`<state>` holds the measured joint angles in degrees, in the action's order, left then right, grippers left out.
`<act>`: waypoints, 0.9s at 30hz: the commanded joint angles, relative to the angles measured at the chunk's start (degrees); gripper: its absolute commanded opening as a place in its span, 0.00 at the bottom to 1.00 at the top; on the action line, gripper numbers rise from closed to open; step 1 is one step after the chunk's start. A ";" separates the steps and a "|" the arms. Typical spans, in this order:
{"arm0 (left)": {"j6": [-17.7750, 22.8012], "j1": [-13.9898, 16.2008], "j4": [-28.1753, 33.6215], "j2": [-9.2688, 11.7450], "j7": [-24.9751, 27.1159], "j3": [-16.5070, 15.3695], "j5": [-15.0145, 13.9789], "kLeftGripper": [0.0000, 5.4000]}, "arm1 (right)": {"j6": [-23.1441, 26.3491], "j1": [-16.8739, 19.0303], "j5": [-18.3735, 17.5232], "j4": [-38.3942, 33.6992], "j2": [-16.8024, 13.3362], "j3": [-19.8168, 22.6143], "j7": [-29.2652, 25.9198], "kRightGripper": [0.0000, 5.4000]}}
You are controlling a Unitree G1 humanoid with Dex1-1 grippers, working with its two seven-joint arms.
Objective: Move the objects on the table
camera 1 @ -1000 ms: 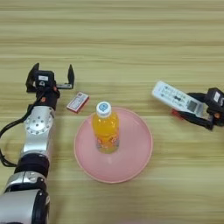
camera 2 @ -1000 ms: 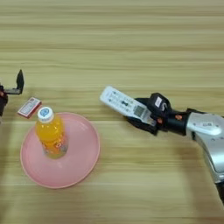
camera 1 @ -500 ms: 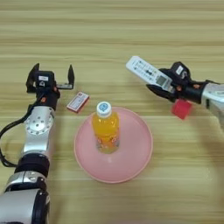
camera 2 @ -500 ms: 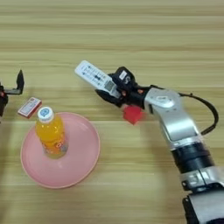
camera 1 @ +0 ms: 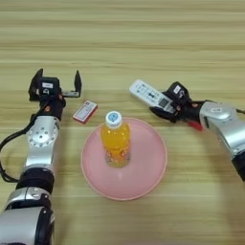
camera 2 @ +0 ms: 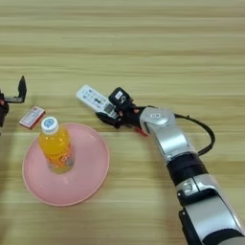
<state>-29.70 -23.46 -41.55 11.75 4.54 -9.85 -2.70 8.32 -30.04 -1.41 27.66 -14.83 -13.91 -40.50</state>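
The white button remote (camera 1: pixel 149 94) is tilted just above the table (camera 1: pixel 122 38), right of centre, and my right gripper (camera 1: pixel 165 104) is shut on its near end. Only a sliver of the red cube (camera 1: pixel 194 125) shows under my right wrist. The orange drink bottle (camera 1: pixel 115 141) with its white cap stands upright on the round pink plate (camera 1: pixel 143 179). My left gripper (camera 1: pixel 56 80) rests at the left with its fingers spread open and nothing between them.
A small flat red-and-white box (camera 1: pixel 85 111) lies between my left gripper and the plate's upper left rim. The remote's near end hangs close to the plate's upper right rim (camera 2: pixel 103 143).
My right gripper has carried the remote leftward and nearer the plate. The red cube, plainly seen half a second ago, is now mostly covered by the wrist. The left arm has not moved.
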 commanded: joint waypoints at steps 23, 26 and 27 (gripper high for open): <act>0.17 0.27 1.06 -0.73 -0.08 0.64 0.11 1.00 | -4.00 -0.02 1.85 3.35 0.91 -0.46 -4.03 0.77; 0.13 0.24 0.98 -0.78 -0.19 0.74 0.17 1.00 | -5.98 0.14 1.31 1.00 0.52 0.39 -3.99 0.84; 0.12 0.23 0.96 -0.80 -0.22 0.77 0.20 1.00 | -6.39 0.26 1.01 0.13 0.43 0.69 -4.17 0.86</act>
<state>-29.69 -23.45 -40.99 10.85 4.45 -9.25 -2.69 3.34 -29.88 0.27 30.04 -13.72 -14.00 -44.22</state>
